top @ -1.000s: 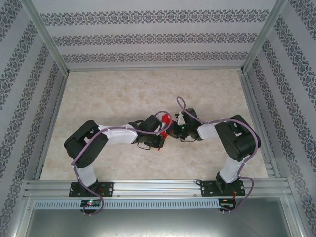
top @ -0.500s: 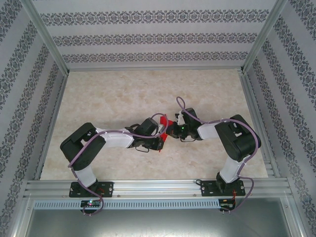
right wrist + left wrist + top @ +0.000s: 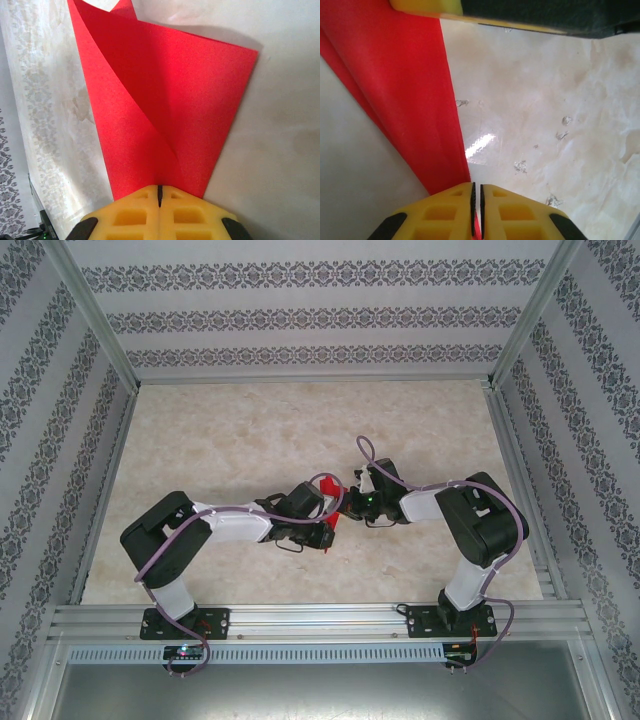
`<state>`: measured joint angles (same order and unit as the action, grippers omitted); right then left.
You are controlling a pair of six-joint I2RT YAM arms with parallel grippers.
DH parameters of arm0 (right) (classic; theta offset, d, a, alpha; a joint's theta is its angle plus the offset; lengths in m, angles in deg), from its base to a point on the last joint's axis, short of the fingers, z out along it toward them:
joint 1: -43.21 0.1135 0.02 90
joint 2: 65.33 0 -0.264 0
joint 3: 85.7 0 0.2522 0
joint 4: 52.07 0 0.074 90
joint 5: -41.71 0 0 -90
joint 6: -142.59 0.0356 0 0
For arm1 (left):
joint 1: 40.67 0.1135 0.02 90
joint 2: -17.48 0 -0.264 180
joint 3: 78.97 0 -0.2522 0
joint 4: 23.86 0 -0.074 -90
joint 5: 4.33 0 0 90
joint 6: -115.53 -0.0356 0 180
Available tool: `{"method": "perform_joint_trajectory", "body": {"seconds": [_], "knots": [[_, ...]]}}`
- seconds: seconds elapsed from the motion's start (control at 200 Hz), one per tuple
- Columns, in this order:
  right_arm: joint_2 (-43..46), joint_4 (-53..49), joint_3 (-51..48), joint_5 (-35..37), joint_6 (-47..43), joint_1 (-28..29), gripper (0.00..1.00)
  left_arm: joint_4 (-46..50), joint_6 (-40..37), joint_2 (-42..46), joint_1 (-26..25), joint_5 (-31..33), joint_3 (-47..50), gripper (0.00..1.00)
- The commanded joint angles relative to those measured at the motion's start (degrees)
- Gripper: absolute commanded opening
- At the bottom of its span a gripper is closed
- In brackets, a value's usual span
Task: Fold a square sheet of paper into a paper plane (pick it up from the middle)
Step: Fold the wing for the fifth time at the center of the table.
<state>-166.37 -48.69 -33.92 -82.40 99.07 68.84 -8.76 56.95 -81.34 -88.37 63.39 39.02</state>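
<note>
Paper (image 3: pixel 165 100) is what you stand to lose here: it is between the two grippers over the middle of the table (image 3: pixel 250 430), on its near half, and it is thin. If you close the left gripper on it and pull the wrists apart, I'd expect it to tear at a pinch. If you push them together, it could buckle and take a stray crease. In the right wrist view one layer lies folded diagonally over another and looks puffed rather than flat, so a slip may set that fold crooked.

The right gripper (image 3: pixel 160 189) is pressed together on the near edge of the paper. The left gripper (image 3: pixel 476 187) has its pads almost touching, with a sliver of red in the slit. That is no hold, so the paper would likely swing from the right pinch alone.

Your left arm has its elbow out left and its forearm running right. Your right arm mirrors it. The wrists sit just beside each other, so a knock is possible.
</note>
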Motion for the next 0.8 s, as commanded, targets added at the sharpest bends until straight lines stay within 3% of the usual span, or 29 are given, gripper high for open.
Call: {"method": "perform_joint_trajectory", "body": {"seconds": [0.0,0.12,0.28,0.794], "knots": [[-3.0,-9.5,-2.0,7.3,-1.8,-0.3,0.04,4.8,1.3,2.6,-1.4,-1.4,-1.5,0.17],[-3.4,-9.3,-1.9,7.1,-1.7,-0.2,0.04,5.9,1.7,4.6,-1.5,0.1,-1.6,0.21],[-3.8,-9.5,-1.4,7.1,-1.9,-0.2,0.04,9.2,2.3,5.5,-1.4,2.5,-0.5,0.20],[-3.5,-10.5,-1.1,7.5,-2.1,-0.1,0.04,4.5,2.6,3.1,-1.5,-2.2,0.8,0.14]]}}
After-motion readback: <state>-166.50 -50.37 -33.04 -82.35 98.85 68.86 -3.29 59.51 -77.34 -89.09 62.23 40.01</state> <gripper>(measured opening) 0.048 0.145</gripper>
